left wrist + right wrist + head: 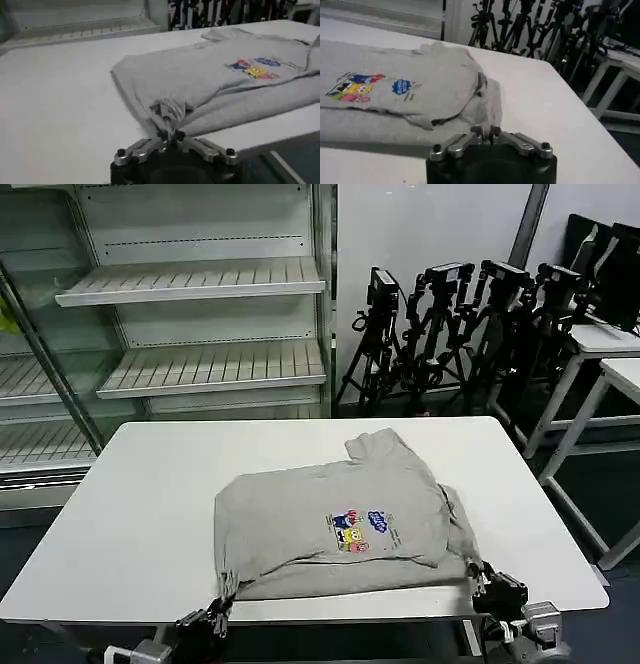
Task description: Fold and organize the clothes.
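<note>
From the head camera I see the light grey short-sleeved cotton T-shirt (340,524) lying partly folded on the white rectangular table (140,514), near the edge closest to me and a little right of centre. A layer is doubled over the body, and a sleeve or collar flap pokes up toward the far side. On the chest sits a small multicoloured cartoon print (355,532) in yellow, pink, red and blue, with a few tiny lines of text beside it; I cannot read the writing in any view, and no brand name can be made out.

My left gripper (218,609) is at the shirt's near left corner, at the table's front edge. In the left wrist view that gripper (171,134) has its fingertips brought together on a bunched pinch of the grey fabric, which puckers just above them.

My right gripper (483,576) is at the near right corner of the shirt, also at the front edge. In the right wrist view it (487,131) has its tips drawn close together at the hem, touching the cloth; I cannot tell whether fabric is truly caught between them.

Behind the table stand white empty display shelves (200,314) to the left and a cluster of black camera tripods (450,324) to the right.
</note>
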Controlling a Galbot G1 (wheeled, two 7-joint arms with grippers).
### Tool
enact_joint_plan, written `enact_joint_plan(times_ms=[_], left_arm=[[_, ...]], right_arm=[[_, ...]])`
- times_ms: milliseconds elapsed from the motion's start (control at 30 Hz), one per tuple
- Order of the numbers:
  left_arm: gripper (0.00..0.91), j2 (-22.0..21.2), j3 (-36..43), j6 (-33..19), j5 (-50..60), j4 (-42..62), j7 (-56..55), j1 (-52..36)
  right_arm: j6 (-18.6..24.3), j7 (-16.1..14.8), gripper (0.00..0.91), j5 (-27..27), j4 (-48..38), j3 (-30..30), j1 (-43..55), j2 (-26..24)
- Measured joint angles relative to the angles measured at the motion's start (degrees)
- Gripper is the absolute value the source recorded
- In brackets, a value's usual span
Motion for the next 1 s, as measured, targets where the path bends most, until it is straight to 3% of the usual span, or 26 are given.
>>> enact_joint_plan(times_ms=[233, 500, 733, 1000], left_arm=[[0.907, 1.2, -2.3, 0.0, -0.3, -3.2, 0.7, 2.3], [0.907, 4.5, -7.4, 0.0, -5.3, -3.7, -0.3, -1.0], [0.907, 8.9, -7.4, 0.1, -12.2, 1.4, -2.9, -11.2], [0.907, 11.2, -1.3, 0.1, -17.1, 12.3, -6.4, -27.1]], right_arm=[[1.0, 0.8, 0.907, 2.0, 1.5, 1.3, 2.2, -0.5], [-0.2, 2.2, 0.907, 3.5, -2.7, -2.1, 13.8, -0.6], [-2.1, 3.5, 0.907, 4.2, -13.1, -10.1, 29.7, 0.7], [-3.1, 3.1, 0.907, 3.9, -28.5, -19.3, 47.3, 3.8]])
